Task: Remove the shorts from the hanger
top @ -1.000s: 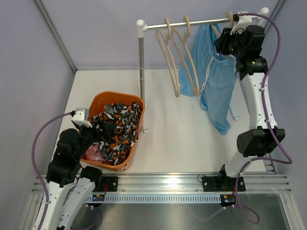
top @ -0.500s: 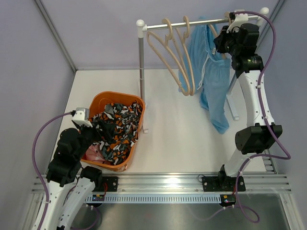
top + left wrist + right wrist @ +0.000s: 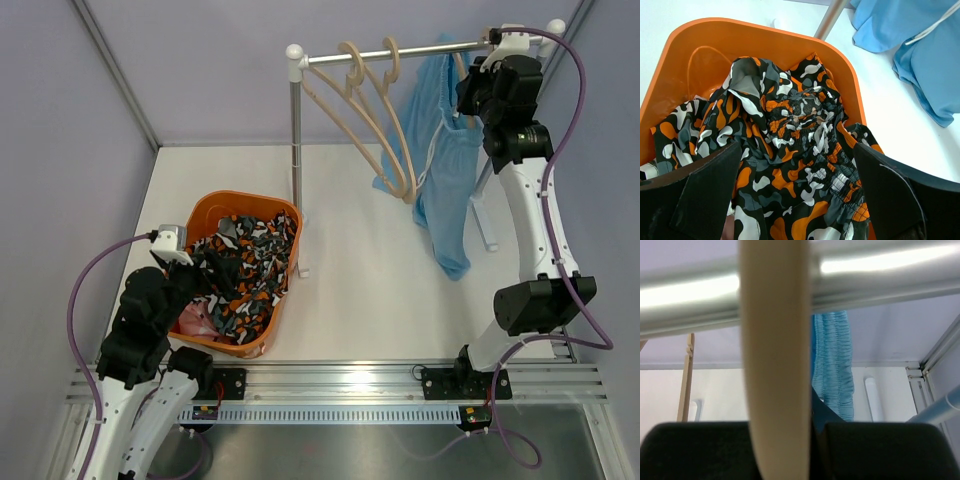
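Note:
The light blue shorts [image 3: 447,170] hang from a beige hanger [image 3: 775,365] on the metal rail [image 3: 400,50] at the back right; their gathered waistband [image 3: 832,370] shows behind the hanger. My right gripper [image 3: 482,88] is up at the rail, shut on that hanger [image 3: 787,426]. The black, orange and white shorts [image 3: 250,265] lie in the orange basket [image 3: 225,200], with the pink shorts [image 3: 197,320] partly under them. My left gripper [image 3: 795,150] is open just above the black shorts [image 3: 790,130].
Two empty beige hangers [image 3: 370,110] hang on the rail left of the blue shorts. The rack's upright post [image 3: 296,160] stands behind the basket [image 3: 690,55]. Purple walls enclose the white table on the left, back and right.
My right gripper has shifted slightly along the rail with the hanger. The blue shorts and the empty hangers have swung. The left arm has not moved.

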{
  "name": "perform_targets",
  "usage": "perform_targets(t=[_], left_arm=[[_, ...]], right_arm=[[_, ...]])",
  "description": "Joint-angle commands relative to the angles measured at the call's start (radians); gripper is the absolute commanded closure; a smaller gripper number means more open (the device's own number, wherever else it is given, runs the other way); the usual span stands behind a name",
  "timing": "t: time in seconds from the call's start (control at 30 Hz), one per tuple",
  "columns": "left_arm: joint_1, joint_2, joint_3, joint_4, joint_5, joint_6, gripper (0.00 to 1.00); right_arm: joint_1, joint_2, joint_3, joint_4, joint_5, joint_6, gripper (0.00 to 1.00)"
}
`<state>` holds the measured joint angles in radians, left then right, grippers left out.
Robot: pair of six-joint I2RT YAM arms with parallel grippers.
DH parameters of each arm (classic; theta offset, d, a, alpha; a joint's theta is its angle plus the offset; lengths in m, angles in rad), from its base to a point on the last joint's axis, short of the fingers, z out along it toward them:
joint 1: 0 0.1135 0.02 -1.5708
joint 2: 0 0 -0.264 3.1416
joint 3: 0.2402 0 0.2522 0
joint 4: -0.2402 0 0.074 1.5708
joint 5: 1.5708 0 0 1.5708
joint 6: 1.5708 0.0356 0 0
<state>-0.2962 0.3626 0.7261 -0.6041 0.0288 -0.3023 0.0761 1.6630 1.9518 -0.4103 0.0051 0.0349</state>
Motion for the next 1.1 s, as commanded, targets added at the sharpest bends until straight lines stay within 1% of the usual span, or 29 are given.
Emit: perform_targets(t=[0.0, 0.27, 0.37, 0.5, 0.57, 0.6, 0.63, 0.7, 0.77, 0.9, 1.0, 1.07], left_arm=[[0.002, -0.004, -0.005, 0.036, 0.034, 0.019, 0.01], [0.002, -0.004, -0.005, 0.035, 0.033, 0.019, 0.01], [0.002, -0.008, -0.005, 0.035, 0.026, 0.019, 0.01], [0.002, 0.001, -0.005, 0.035, 0.028, 0.019, 0.01], [0.002, 0.006, -0.005, 0.035, 0.028, 0.019, 0.01], [0.000, 0.009, -0.005, 0.035, 0.029, 0.019, 0.01], [0.002, 0.010, -0.005, 0.036, 0.029, 0.019, 0.01], [0.002, 0.018, -0.005, 0.040, 0.042, 0.020, 0.01], [0.002, 0.029, -0.004, 0.043, 0.055, 0.025, 0.01], [0.002, 0.058, 0.002, 0.049, 0.097, 0.031, 0.01], [0.002, 0.061, -0.001, 0.066, 0.141, 0.031, 0.01], [0.002, 0.071, -0.005, 0.081, 0.189, 0.028, 0.01]], right_arm=[[0.013, -0.112, 0.035, 0.031, 0.056, 0.034, 1.00], [0.014, -0.216, -0.046, -0.051, 0.059, 0.108, 1.00], [0.016, -0.307, -0.184, -0.054, 0.055, 0.160, 1.00], [0.021, -0.463, -0.321, -0.114, 0.049, 0.229, 1.00], [0.031, -0.523, -0.400, -0.191, 0.061, 0.243, 1.00], [0.034, -0.584, -0.424, -0.214, 0.055, 0.250, 1.00], [0.036, -0.610, -0.444, -0.278, 0.039, 0.252, 1.00], [0.045, -0.681, -0.493, -0.347, 0.013, 0.258, 1.00], [0.062, -0.724, -0.542, -0.436, -0.046, 0.257, 1.00], [0.138, -0.859, -0.616, -0.539, -0.068, 0.284, 1.00], [0.197, -0.934, -0.689, -0.542, -0.138, 0.328, 1.00], [0.241, -0.954, -0.743, -0.536, -0.142, 0.352, 1.00]])
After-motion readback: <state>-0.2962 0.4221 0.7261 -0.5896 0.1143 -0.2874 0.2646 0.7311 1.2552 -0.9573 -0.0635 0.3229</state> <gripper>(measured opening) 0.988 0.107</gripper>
